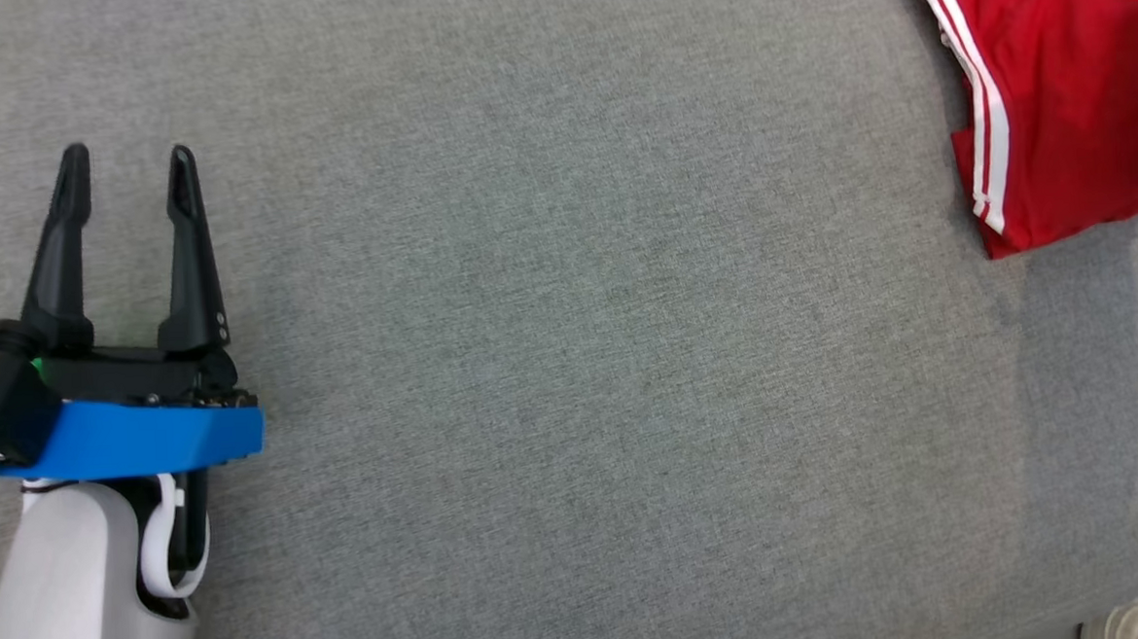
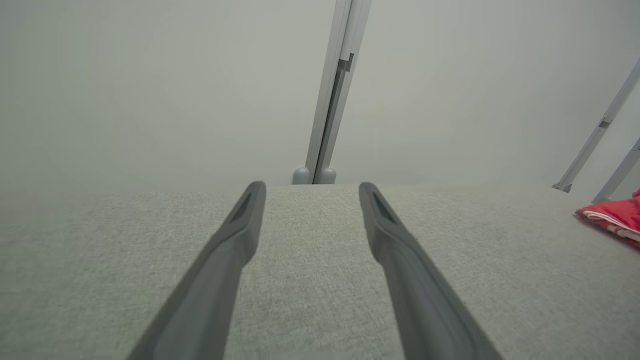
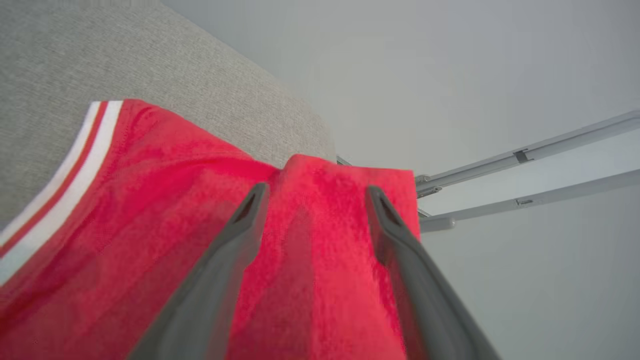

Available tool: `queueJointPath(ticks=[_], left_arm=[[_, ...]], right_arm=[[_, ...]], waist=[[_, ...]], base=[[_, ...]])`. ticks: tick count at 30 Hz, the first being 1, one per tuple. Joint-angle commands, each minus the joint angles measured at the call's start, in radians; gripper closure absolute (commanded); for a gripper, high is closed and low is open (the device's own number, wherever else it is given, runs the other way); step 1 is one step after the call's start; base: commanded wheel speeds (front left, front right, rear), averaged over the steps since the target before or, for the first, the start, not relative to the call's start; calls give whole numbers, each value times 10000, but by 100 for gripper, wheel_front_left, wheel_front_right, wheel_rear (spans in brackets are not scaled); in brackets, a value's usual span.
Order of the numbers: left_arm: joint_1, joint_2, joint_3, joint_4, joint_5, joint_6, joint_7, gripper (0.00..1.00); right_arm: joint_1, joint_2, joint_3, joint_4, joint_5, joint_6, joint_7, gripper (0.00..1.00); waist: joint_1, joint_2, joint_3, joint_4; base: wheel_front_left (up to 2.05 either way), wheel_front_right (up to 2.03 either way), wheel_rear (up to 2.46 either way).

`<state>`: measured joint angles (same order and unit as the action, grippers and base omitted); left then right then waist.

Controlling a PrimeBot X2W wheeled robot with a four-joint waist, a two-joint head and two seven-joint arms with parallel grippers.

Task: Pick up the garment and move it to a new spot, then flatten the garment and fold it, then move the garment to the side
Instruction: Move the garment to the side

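Note:
The garment [image 1: 1073, 89] is a red piece of clothing with white stripes along its hem, lying at the far right of the grey fabric surface [image 1: 571, 358]. My left gripper [image 1: 128, 167] moves open above the surface at the left of the head view, far from the cloth, with nothing between its fingers. From the left wrist view the same gripper [image 2: 311, 192] points over bare grey fabric, and the garment [image 2: 612, 217] lies at the right edge. In the right wrist view my right gripper [image 3: 314, 195] stands open just above the garment [image 3: 150, 220], its fingers spread over the red cloth.
A pale shoe [image 1: 1135, 621] of a person shows at the bottom right corner beyond the surface's edge. Grey metal frame posts [image 2: 330, 100] stand behind the far edge, and more rails [image 3: 525, 170] lie past the corner near the garment. A plain wall is behind.

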<state>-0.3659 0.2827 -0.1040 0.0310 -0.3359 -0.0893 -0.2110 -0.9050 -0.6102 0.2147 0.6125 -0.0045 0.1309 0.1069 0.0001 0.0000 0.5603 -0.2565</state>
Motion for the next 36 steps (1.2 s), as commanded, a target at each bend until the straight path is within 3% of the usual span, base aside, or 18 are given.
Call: queueJointPath(ticks=[1, 8, 15, 21, 27, 36], left_arm=[[109, -61, -39, 145, -57, -32, -103, 0], [330, -433, -232, 940, -155, -36, -357, 0], [942, -850, -242, 1662, -336, -83, -506, 0], [1531, -1045, -161, 1936, -356, -63, -538, 0], [1993, -1181, -88, 2161, -243, -13, -542, 0], [2522, -1321, 42, 2481, -36, -94, -545, 0]], right_arm=[[309, 187, -127, -9, 7, -1, -186, 0], [1319, 552, -521, -536, 535, -3, -613, 0], [2945, 908, -1438, -1836, 1454, 0, -1054, 0], [4450, 1588, -2315, -3290, 1913, 0, -960, 0], [6200, 2779, -3218, -4813, 2057, 0, -633, 0], [7753, 4124, -3657, -5472, 2216, 0, -680, 0]], waist=[[-1, 0, -266, 186], [-1, 0, -1042, 639], [-1, 0, -2369, 1327], [-1, 0, -3154, 1744], [-1, 0, -3759, 2140], [-1, 0, -4405, 2439]], base=[[0, 0, 0], [0, 0, 0], [0, 0, 0], [0, 0, 0], [0, 0, 0], [0, 0, 0]])
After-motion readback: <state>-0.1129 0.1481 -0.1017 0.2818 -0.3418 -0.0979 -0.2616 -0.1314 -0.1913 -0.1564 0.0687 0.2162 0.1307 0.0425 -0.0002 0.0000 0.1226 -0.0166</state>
